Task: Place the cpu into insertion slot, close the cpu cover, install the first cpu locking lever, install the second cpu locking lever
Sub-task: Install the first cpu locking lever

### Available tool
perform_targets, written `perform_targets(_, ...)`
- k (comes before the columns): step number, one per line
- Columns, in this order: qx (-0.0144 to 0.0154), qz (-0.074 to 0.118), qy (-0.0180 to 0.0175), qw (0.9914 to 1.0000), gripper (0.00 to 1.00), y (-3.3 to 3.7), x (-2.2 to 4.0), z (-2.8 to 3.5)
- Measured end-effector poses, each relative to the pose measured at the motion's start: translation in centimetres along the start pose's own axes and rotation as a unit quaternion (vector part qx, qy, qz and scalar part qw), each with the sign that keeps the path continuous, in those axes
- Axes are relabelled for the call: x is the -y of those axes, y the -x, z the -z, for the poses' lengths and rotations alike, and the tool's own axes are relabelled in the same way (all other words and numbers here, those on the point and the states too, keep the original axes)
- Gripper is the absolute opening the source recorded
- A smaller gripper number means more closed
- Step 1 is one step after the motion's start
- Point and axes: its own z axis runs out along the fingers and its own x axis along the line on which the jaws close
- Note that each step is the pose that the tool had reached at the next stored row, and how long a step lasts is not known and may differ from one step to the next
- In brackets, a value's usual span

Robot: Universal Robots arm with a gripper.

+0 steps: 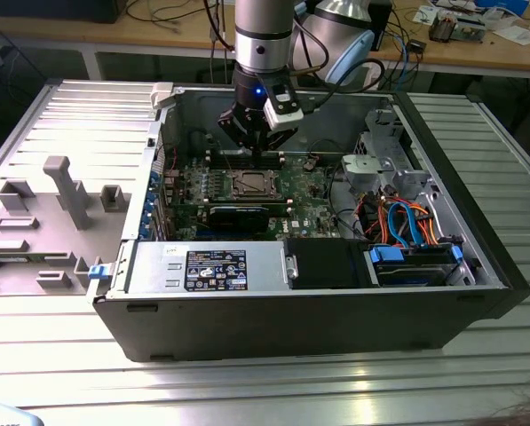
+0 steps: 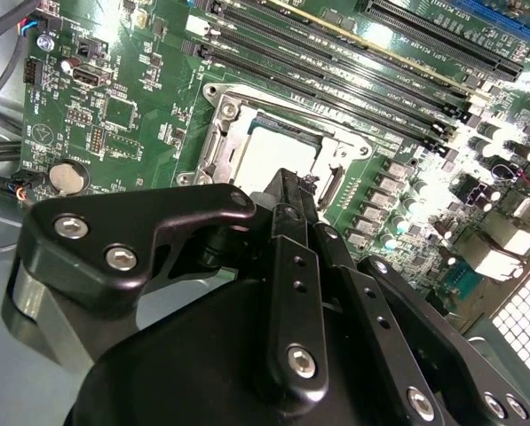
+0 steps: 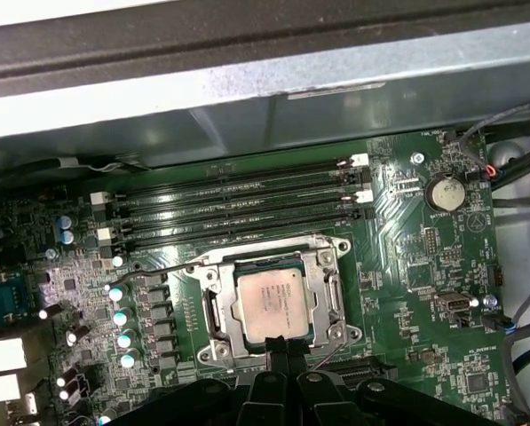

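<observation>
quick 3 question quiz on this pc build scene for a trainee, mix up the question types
1. True or false: the chip lies in the socket.
2. The gripper is nearest which?
A. the socket
B. the blue cables
C. the grey tray
3. Fill in: the board around the socket is ____ in colour.

Key: 1 true; 2 A; 3 green

We see a silver-grey cylindrical arm carrying a small blue light, a white box-shaped camera with dark cables looping off it, and a black gripper of flat matte links fastened with round silver screws.
</observation>
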Motion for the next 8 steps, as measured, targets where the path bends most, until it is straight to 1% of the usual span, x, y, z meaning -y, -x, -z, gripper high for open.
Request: perform_targets(8,0.0003,0.005,0.0001,0.99999,0.11,0.0,0.0,0.0)
